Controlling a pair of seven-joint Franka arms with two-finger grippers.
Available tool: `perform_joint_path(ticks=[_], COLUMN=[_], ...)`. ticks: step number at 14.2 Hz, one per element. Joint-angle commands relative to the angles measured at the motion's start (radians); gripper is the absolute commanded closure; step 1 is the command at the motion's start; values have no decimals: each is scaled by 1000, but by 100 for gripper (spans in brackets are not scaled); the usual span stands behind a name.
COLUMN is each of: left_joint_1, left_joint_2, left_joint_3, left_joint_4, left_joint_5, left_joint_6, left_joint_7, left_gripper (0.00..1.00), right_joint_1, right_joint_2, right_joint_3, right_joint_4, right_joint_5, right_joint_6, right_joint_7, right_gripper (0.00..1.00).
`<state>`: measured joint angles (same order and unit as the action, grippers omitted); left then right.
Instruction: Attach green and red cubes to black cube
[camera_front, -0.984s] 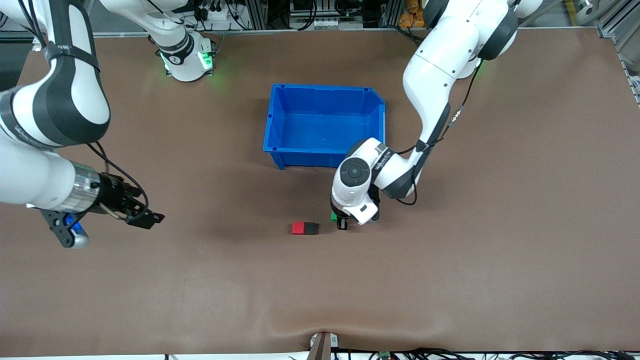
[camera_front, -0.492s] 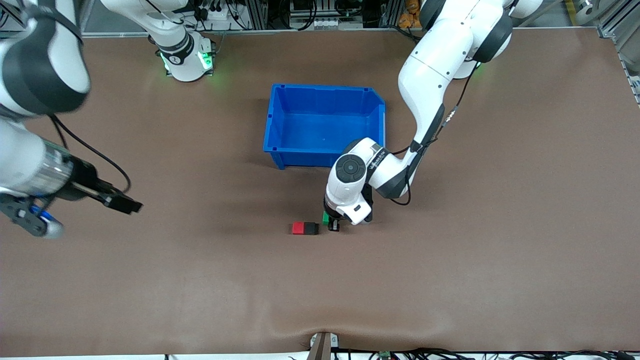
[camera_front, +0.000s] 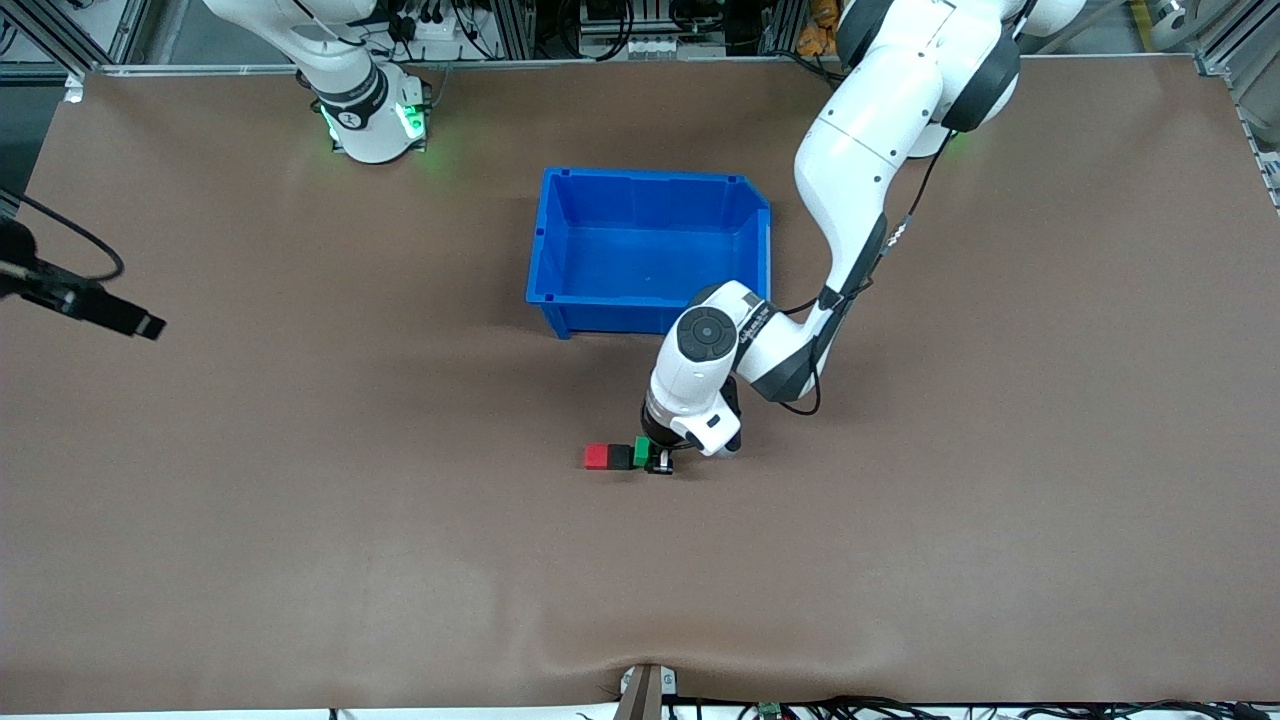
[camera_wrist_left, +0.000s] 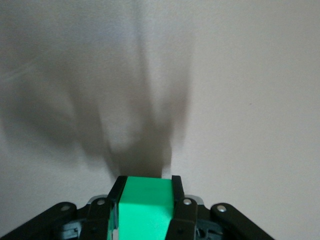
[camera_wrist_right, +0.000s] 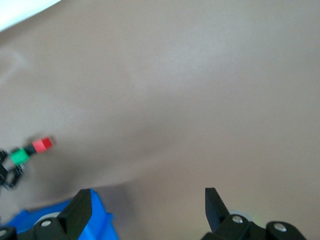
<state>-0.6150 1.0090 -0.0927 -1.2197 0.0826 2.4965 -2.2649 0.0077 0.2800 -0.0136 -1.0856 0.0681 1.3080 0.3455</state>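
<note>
The red cube (camera_front: 597, 457) already sits joined to the black cube (camera_front: 621, 457) on the bench (camera_front: 900, 560), and the left pincer (camera_front: 655, 459), pinching the green cube (camera_front: 641, 450), holds it against the black cube's free side, release pending, while the right pincer (camera_wrist_right: 145, 205) waits spread wide at the right arm's end.

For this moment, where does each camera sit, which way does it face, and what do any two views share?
Front view: high across the table, facing both bases; shows the left arm, its left gripper holding the green cube by the black cube and red cube, near the bin.
Left wrist view: looks down past the fingers at bare table.
Right wrist view: open right gripper, up over the table.
Front and right wrist share the cubes and bin.
</note>
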Motion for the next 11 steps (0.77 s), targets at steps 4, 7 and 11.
perform_joint_path(ticks=[4, 7, 11], left_joint_1=[-15, -28, -31], left_joint_2=[63, 65, 75], left_joint_3=[17, 25, 27], left_joint_4=[68, 68, 68], left_joint_5=[-12, -12, -12], left_joint_6=[35, 54, 58], left_joint_7=[-25, -24, -19], left_gripper=[100, 100, 100], right_joint_1=[3, 0, 14], right_joint_2=[-298, -374, -291], right_joint_3=[-83, -106, -103], right_joint_4=[-398, -504, -348], right_joint_5=[-24, -25, -51], right_joint_6=[118, 154, 134], right_joint_7=[-215, -217, -214], right_gripper=[0, 0, 0])
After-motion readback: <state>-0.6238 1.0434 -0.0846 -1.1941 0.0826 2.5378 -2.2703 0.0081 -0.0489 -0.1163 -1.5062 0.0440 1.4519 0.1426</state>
